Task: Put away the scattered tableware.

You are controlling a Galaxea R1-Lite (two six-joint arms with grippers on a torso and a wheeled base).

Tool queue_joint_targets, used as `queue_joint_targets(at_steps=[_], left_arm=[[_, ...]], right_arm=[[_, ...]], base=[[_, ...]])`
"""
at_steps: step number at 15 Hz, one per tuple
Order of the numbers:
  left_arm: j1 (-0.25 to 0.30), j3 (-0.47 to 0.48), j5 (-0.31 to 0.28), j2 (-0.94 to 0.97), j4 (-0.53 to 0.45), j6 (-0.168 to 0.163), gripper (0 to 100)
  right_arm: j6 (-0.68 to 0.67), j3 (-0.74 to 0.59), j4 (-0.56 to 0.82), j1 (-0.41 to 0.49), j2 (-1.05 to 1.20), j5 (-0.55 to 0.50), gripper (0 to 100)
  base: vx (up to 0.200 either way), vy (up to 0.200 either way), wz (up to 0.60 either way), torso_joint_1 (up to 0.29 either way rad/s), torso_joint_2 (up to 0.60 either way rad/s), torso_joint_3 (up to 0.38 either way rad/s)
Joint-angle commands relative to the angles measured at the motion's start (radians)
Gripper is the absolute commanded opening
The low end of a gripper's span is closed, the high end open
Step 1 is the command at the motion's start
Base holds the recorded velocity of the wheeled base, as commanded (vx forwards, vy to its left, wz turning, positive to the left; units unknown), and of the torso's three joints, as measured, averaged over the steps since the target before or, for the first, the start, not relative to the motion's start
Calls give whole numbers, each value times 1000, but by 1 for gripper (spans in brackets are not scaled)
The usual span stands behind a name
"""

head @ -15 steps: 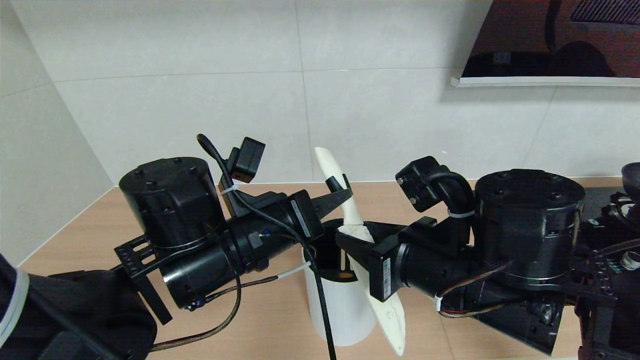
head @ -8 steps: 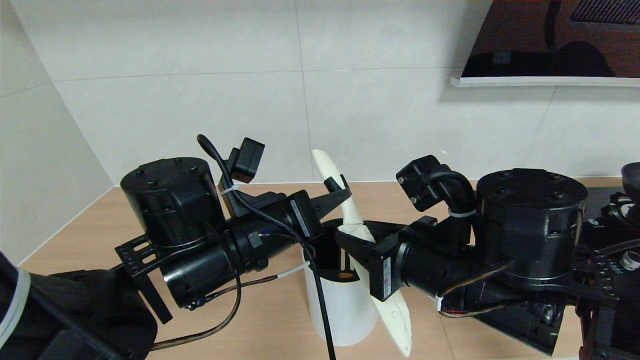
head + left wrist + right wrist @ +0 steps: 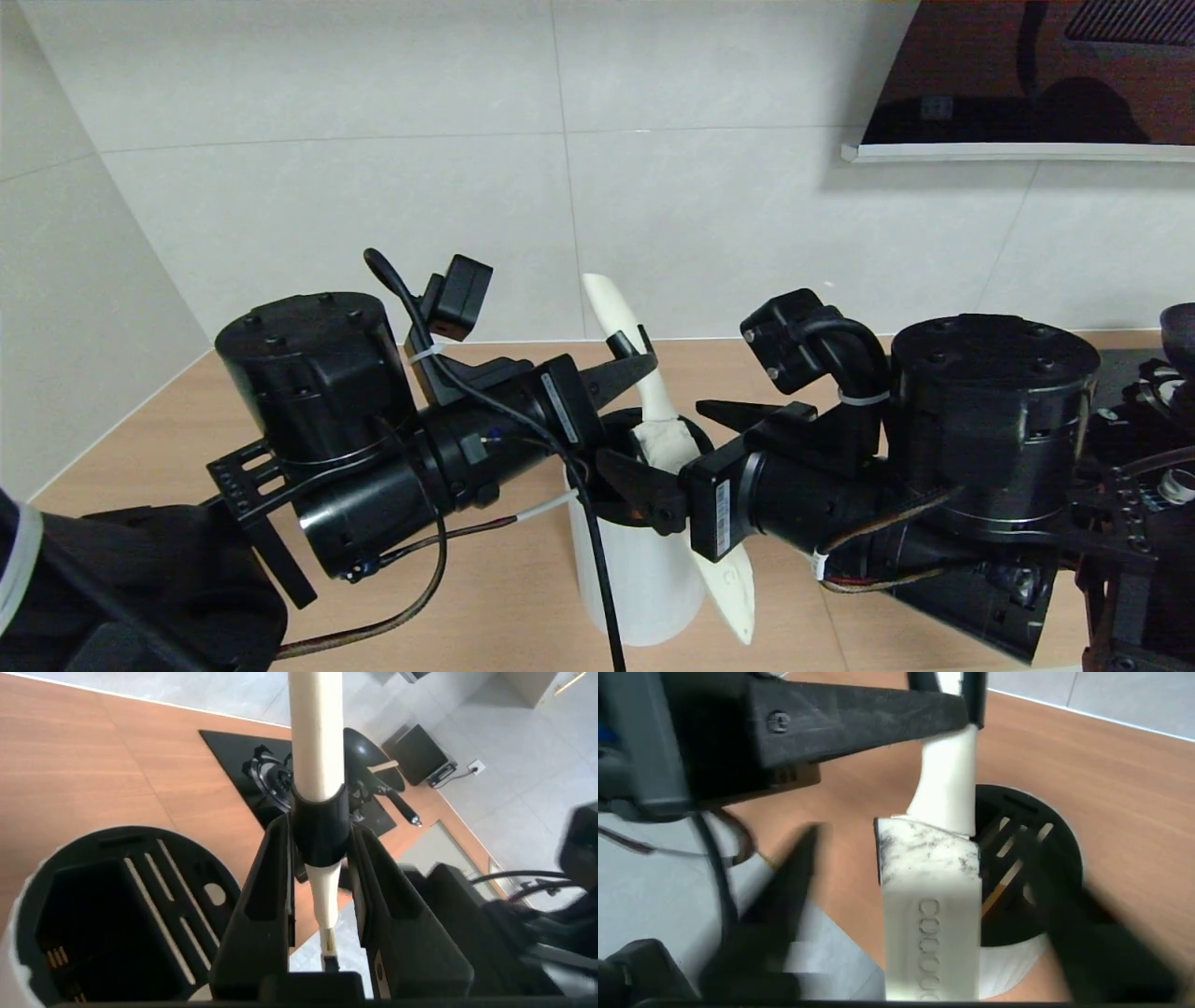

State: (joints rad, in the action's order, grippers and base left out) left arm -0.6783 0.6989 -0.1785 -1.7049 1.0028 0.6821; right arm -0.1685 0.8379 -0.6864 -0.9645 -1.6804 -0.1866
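Light wooden countertop [image 3: 159,439] fills the lower half of the head view, bare wood at lower left. White cylindrical utensil holder [image 3: 644,588] stands upright on it, lower centre. The holder's top is open and its inside is black with slotted dividers. Black cooktop [image 3: 229,754] sits on the counter, upper centre of the left wrist view, with a burner on it. In the head view the cooktop is at the far right edge.
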Motion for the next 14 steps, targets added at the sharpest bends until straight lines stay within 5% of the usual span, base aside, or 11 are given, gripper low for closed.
queue_joint_targets(at_steps=[1, 5, 9, 12, 14], left_arm=[[-1, 1, 5, 11, 2, 0, 0], [-1, 10, 21, 33, 2, 0, 0], [0, 8, 21, 105, -6, -3, 0], [0, 28, 50, 169, -82, -92, 0], [0, 93, 148, 174, -147, -130, 0]], right_arm=[[1, 0, 1, 0, 4, -1, 100], [3, 3, 2, 29, 42, -5, 100], [4, 30, 4, 167, 90, 6, 100], [11, 49, 11, 239, 133, 7, 100], [15, 52, 11, 256, 137, 7, 100]], base=[[0, 0, 0, 0, 0, 0], [0, 0, 0, 0, 0, 0], [0, 0, 0, 0, 0, 0], [0, 0, 0, 0, 0, 0], [0, 0, 0, 0, 0, 0]])
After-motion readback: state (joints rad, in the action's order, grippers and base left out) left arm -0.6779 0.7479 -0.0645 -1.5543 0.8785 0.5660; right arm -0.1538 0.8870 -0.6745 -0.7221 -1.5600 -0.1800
